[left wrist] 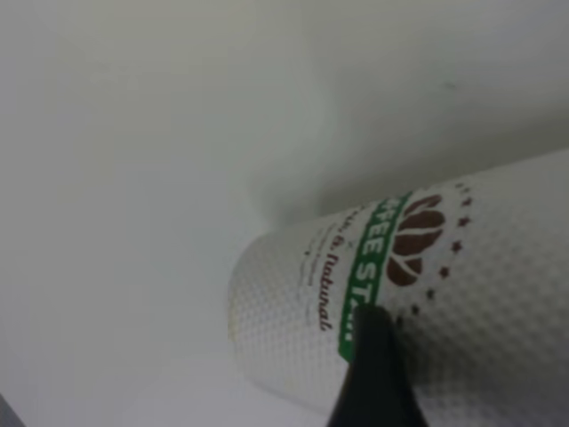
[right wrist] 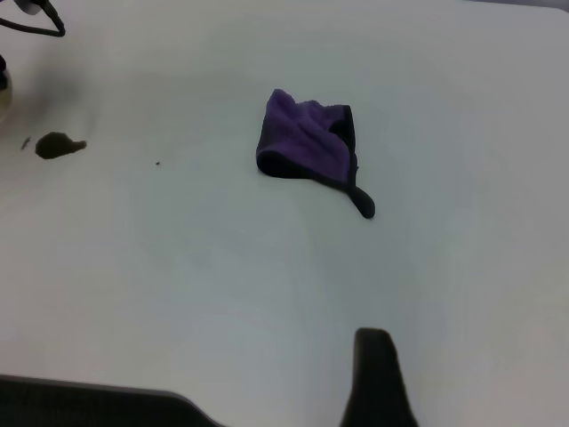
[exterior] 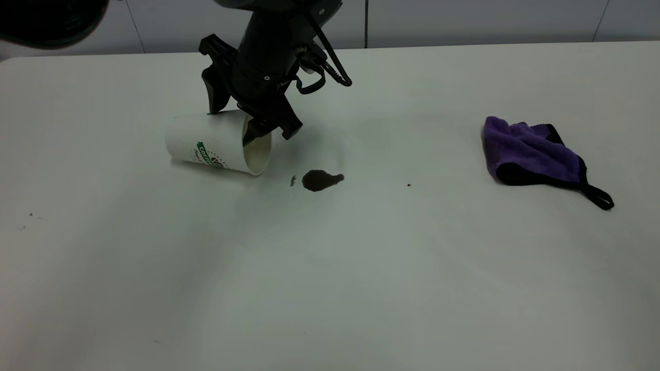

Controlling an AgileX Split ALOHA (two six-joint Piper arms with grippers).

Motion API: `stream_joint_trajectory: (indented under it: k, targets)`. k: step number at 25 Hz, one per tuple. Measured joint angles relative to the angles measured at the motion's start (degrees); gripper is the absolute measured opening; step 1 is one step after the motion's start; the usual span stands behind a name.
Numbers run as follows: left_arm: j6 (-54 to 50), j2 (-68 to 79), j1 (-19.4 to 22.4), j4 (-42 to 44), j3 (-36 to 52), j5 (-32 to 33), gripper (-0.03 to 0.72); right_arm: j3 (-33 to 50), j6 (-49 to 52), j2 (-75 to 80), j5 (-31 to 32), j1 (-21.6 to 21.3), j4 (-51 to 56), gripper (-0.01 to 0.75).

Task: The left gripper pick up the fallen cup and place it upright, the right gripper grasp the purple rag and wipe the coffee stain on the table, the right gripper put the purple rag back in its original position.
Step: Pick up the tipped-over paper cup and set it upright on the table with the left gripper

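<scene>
The white cup point(exterior: 206, 147) with its green banner lies on its side on the table point(exterior: 330, 268), mouth toward the coffee stain point(exterior: 319, 180). My left gripper point(exterior: 234, 123) comes down over the cup's mouth end and is open: one finger stands behind the cup wall, the other at the rim. In the left wrist view one dark finger point(left wrist: 373, 374) rests against the cup point(left wrist: 462, 302). The purple rag point(exterior: 533, 152) lies bunched at the right, strap toward the front. In the right wrist view a single finger point(right wrist: 378, 382) of my right gripper hovers well short of the rag point(right wrist: 307, 147).
A tiny dark dot point(exterior: 409, 184) sits between the stain and the rag. A small speck point(exterior: 293, 180) lies at the stain's cup side. A dark rounded object point(exterior: 46, 20) hangs over the table's far left corner.
</scene>
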Motion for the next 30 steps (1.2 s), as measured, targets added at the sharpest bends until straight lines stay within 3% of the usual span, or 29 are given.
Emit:
stream_joint_trajectory:
  k: [3,7,9,13,20,25,30]
  targets:
    - [-0.47,0.34,0.00,3.19,-0.12,0.30,0.414,0.00,0.00,0.00,0.00,0.00,0.00,0.571]
    - [2.43,-0.44,0.06,5.14,-3.70,4.20,0.097,0.00,0.00,0.00,0.00,0.00,0.00,0.571]
    - [5.26,-2.27,0.49,1.65,-6.50,5.51,0.029,0.00,0.00,0.00,0.00,0.00,0.00,0.571]
    - [14.23,-8.42,3.75,-13.04,-10.87,5.92,0.012,0.00,0.00,0.00,0.00,0.00,0.00,0.571]
    - [31.56,-12.08,16.76,-39.97,-11.63,5.92,0.012,0.00,0.00,0.00,0.00,0.00,0.00,0.571]
    - [40.69,-8.32,23.29,-50.76,-11.63,4.16,0.018,0.00,0.00,0.00,0.00,0.00,0.00,0.571]
    - [46.91,-3.95,25.29,-57.62,-11.63,-0.95,0.043,0.00,0.00,0.00,0.00,0.00,0.00,0.571]
